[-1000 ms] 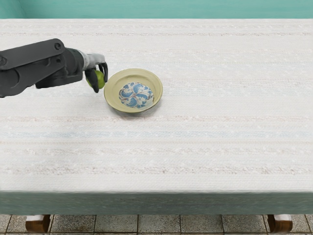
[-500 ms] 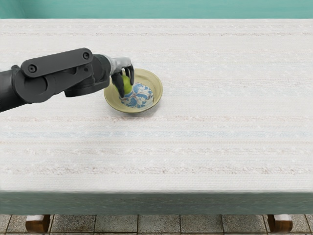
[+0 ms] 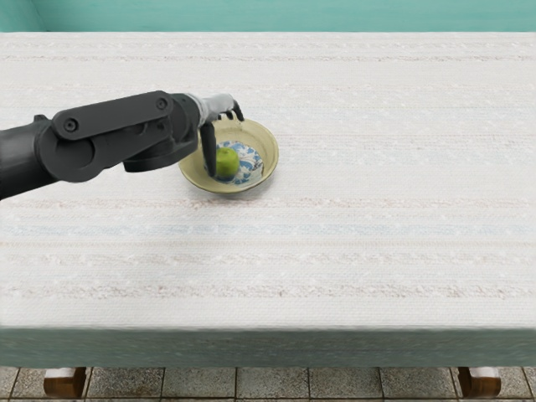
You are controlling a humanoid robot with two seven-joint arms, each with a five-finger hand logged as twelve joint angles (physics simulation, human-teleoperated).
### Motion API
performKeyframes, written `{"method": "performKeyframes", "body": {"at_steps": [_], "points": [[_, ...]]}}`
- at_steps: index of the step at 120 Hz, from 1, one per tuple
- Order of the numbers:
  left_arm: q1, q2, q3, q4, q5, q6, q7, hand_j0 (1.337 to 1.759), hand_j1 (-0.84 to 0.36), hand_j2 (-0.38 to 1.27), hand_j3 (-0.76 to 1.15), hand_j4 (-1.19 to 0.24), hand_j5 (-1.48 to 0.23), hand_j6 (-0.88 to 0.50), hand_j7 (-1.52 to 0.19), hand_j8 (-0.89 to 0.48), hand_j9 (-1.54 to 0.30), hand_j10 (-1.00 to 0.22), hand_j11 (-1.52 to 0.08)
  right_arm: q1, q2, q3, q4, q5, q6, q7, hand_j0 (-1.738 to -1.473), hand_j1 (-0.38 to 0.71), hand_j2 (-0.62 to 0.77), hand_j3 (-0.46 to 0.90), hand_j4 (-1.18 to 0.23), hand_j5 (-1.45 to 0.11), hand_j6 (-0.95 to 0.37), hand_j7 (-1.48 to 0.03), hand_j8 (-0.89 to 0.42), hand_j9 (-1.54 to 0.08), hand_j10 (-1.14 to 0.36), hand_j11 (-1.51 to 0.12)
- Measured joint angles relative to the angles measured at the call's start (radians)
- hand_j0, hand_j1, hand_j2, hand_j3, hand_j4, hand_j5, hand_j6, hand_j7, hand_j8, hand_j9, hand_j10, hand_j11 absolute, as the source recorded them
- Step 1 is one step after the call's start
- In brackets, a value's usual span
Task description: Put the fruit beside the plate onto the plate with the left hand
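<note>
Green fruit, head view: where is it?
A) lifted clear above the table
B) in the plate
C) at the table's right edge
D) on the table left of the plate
B: the green fruit rests inside the plate, on its patterned centre, with the left hand open over it.

Bright, even, diffuse light across the whole view.
Table [image 3: 352, 251] cloth is uniformly lit, its weave slightly soft and grainy. Plate [image 3: 270, 151] casts a thin soft shadow at its near rim. The dark arm [image 3: 109, 142] reads matte, with faint highlights on its upper edges. Front table edge looks blurred; floor [image 3: 268, 383] below is dimmer. Table lines run straight to the frame edges.
</note>
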Motion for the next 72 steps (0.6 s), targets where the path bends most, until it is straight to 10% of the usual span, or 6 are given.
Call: {"method": "performKeyframes", "body": {"at_steps": [16, 29, 46, 72], "points": [[0.008, 0.106, -0.086, -0.020, -0.146, -0.040, 0.000, 1.656, 0.22, 0.07, 0.00, -0.13, -0.20, -0.08, -0.19, -0.09, -0.19, -0.12, -0.19, 0.000, 0.000, 0.000, 0.000, 0.000, 0.000, 0.000, -1.658, -0.33, 0.00, 0.00, -0.01, -0.02, -0.01, -0.02, -0.01, -0.02, -0.02, -0.02], [0.052, 0.308, -0.209, -0.175, -0.333, -0.064, 0.000, 1.657, 0.27, 0.04, 0.00, -0.08, -0.12, -0.05, -0.11, -0.05, -0.11, -0.07, -0.11, 0.000, 0.000, 0.000, 0.000, 0.000, 0.000, 0.000, -1.658, -0.33, 0.00, 0.00, -0.01, -0.02, -0.01, -0.02, -0.01, -0.02, -0.01, -0.02], [0.351, 0.511, -0.493, -0.290, -0.553, -0.373, 0.000, 1.658, 0.31, 0.02, 0.00, -0.04, -0.06, -0.03, -0.06, -0.03, -0.05, -0.04, -0.05, 0.000, 0.000, 0.000, 0.000, 0.000, 0.000, 0.000, -1.658, -0.33, 0.00, 0.00, -0.01, -0.02, -0.01, -0.02, -0.01, -0.02, -0.01, -0.02], [0.447, 0.748, -0.694, -0.353, -0.843, -0.542, 0.000, 1.658, 0.34, 0.01, 0.00, -0.01, -0.02, -0.01, -0.02, -0.01, -0.02, -0.01, -0.02, 0.000, 0.000, 0.000, 0.000, 0.000, 0.000, 0.000, -1.658, -0.33, 0.00, 0.00, -0.01, -0.02, -0.01, -0.02, -0.01, -0.02, -0.01, -0.02]]}}
